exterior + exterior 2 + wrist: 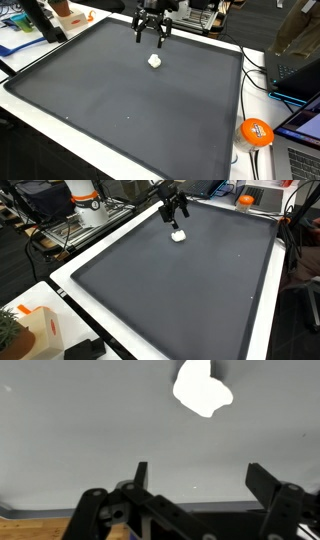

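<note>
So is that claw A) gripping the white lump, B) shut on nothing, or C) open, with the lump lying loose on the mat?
C: the claw is open and empty, and the lump lies on the mat, clear of it.

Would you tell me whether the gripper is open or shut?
Open: in the wrist view the gripper shows both fingers wide apart, holding nothing.

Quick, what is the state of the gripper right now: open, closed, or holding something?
Gripper: open, holding nothing; the small white object lies on the mat, clear of it.
</note>
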`<control>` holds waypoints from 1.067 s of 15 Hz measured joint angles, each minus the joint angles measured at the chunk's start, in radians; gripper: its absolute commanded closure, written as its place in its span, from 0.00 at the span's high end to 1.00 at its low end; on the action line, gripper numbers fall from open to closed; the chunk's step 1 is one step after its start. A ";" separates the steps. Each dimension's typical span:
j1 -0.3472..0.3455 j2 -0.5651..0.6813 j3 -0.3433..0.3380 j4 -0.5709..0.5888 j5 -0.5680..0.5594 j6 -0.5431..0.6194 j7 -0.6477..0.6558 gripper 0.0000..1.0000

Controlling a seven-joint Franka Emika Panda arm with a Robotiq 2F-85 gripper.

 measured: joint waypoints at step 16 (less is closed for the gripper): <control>0.319 0.096 -0.068 -0.056 0.313 0.091 -0.089 1.00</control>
